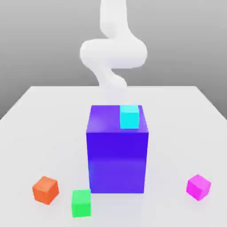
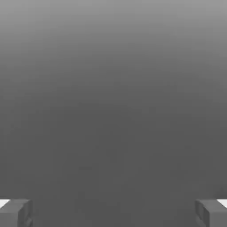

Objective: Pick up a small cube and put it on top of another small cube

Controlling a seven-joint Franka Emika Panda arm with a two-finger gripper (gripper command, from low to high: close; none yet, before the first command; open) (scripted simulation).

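Note:
The small magenta cube (image 1: 198, 186) sits on the white table (image 1: 44, 115) near the front edge, at the exterior view's right. The small cyan cube (image 1: 129, 116) rests on top of the big blue-violet block (image 1: 117, 155), near its front right corner. My white arm (image 1: 113, 53) rises behind the block, well away from the magenta cube. In the hand view my gripper (image 2: 113, 213) is open: its two grey fingers (image 2: 17, 212) stand far apart with nothing between them, against a plain grey background.
An orange cube (image 1: 45, 189) and a green cube (image 1: 81, 203) lie on the table in front of the block, at the exterior view's left. The tall block stands mid-table between my arm and the front cubes.

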